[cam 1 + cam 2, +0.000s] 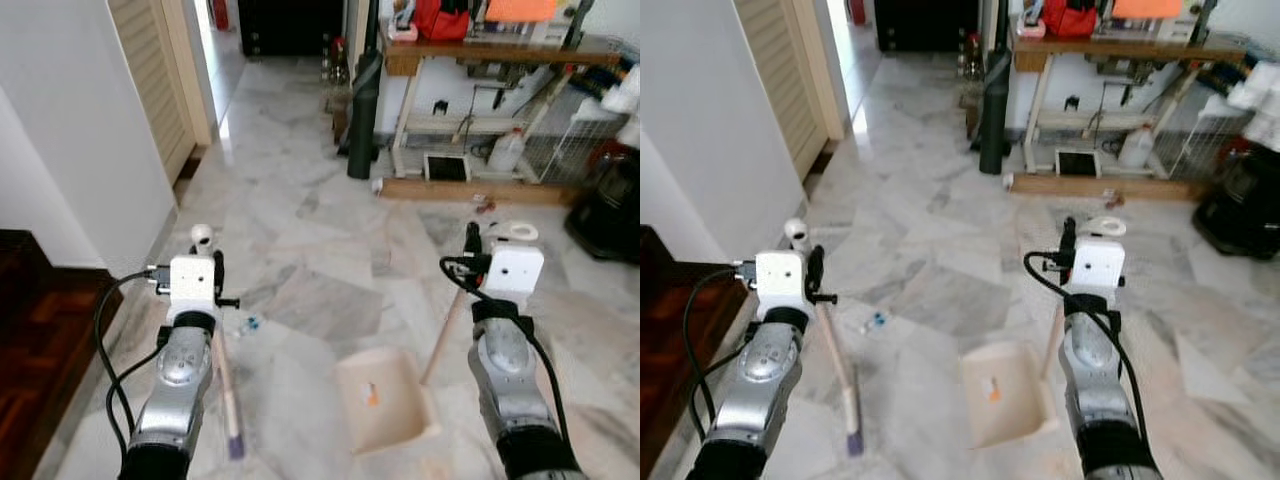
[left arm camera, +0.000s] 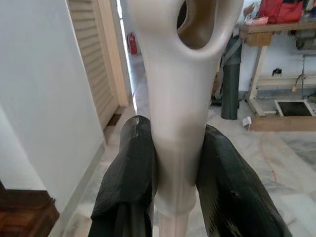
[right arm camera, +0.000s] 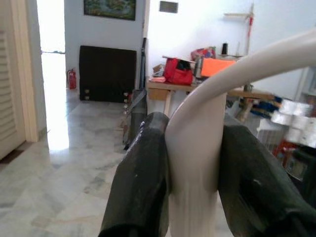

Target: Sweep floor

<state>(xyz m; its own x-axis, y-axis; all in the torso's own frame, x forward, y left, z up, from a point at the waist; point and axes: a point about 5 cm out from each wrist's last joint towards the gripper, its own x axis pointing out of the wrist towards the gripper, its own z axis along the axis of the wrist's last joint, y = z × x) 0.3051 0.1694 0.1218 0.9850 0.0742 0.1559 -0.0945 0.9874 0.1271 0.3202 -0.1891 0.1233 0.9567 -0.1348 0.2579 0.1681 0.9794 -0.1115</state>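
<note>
The jaws of both grippers are closed on handles. The left gripper (image 2: 177,163) pinches the cream handle of the broom (image 1: 222,370) between its two black fingers (image 2: 129,173), just under the loop at the handle's top end. The right gripper (image 3: 193,163) clamps the pale handle of the dustpan (image 1: 385,400) the same way, with the curved top of that handle arching over the fingers (image 3: 143,177).

From the head camera, the broom's stick runs down from the left gripper to a thin purple-tinged head on the marble floor (image 1: 300,220), close in front of the robot on its left. The dustpan sits flat on the floor between the two arms, nearer the right one, its wooden stick slanting up to the right gripper. A small orange scrap (image 1: 372,394) lies inside the pan. A small bluish bit of litter (image 1: 250,324) lies on the floor just beside the broom stick, ahead of the pan.

Further out, a white wall and a louvred door (image 1: 150,70) stand on the left, with dark wooden flooring (image 1: 40,340) at the left edge. Ahead on the right is a cluttered wooden tabletop (image 1: 500,50) carrying a red bag (image 1: 442,18), with a dark upright roll (image 1: 364,110) leaning by its leg.
</note>
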